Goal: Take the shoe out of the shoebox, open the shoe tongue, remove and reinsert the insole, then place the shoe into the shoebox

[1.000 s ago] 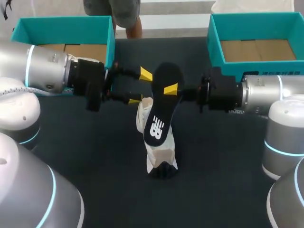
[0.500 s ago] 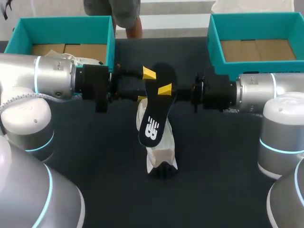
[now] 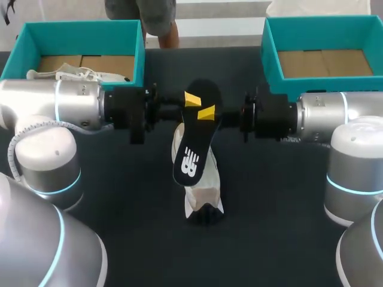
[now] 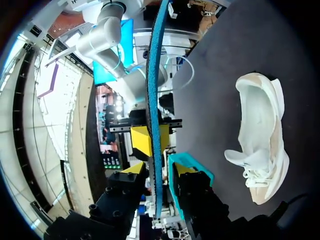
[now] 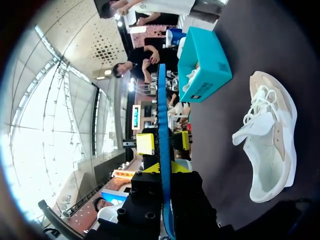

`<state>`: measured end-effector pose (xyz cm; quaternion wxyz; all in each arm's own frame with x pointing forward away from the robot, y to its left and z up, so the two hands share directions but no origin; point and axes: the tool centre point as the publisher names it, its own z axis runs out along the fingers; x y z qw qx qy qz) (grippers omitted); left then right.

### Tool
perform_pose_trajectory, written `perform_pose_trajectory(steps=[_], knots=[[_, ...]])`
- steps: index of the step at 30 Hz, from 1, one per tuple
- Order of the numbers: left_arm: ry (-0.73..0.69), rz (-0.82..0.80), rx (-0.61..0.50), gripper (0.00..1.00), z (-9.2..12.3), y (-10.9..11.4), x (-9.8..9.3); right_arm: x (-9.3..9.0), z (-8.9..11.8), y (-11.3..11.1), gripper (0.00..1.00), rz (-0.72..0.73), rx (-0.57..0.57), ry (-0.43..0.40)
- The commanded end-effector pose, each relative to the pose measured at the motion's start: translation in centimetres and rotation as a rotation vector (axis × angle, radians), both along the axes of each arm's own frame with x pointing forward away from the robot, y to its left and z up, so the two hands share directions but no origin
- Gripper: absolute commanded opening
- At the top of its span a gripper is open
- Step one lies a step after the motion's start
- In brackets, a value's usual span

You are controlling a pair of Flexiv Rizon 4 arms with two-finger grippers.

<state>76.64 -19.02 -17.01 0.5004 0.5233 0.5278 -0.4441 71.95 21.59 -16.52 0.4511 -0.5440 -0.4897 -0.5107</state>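
Right end effector (image 3: pixel 207 113) is clenched on one black insole (image 3: pixel 192 143), pinching it near its upper end from the right side. Left end effector (image 3: pixel 191 100) meets the same insole from the opposite side, at nearly the same height. The left one is still closing and does not grip the insole yet. The two arms reach in from opposite sides, roughly level, and face each other across the insole.

The insole is off the counter (image 3: pixel 275 197), slanted, with its black face and white logo turned upward. In both wrist views it appears edge-on, as a thin blue strip.

There are two shoes. One white and beige shoe (image 3: pixel 203 191) lies on the dark counter under the insole's lower end, near the middle. Its laces are loose and its opening is visible in the wrist views. A second white shoe (image 3: pixel 78 75) sits inside the left box, beside the left arm.

There are two teal shoeboxes, both open, with brown cardboard floors. One shoebox (image 3: pixel 139 54) stands at the far left of the counter. The other shoebox (image 3: pixel 268 48) stands at the far right, well apart from the first, and shows only its cardboard floor.
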Motion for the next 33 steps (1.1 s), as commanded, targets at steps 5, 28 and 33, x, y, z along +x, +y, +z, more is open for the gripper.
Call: perform_pose_trajectory(steps=[5, 28, 33], knots=[[-0.006, 0.001, -0.019, 0.26, -0.2, -0.9, 0.3, 0.0, 0.0, 0.6, 0.00, -0.002, -0.003, 0.001], [0.007, -0.005, -0.038, 0.00, -0.7, -1.9, 0.0, -0.2, -0.2, 0.8, 0.00, -0.009, -0.001, 0.002], [0.020, 0.005, -0.038, 0.00, -0.9, -1.4, -0.1, -0.5, -0.4, 0.1, 1.00, -0.037, -0.007, 0.000]])
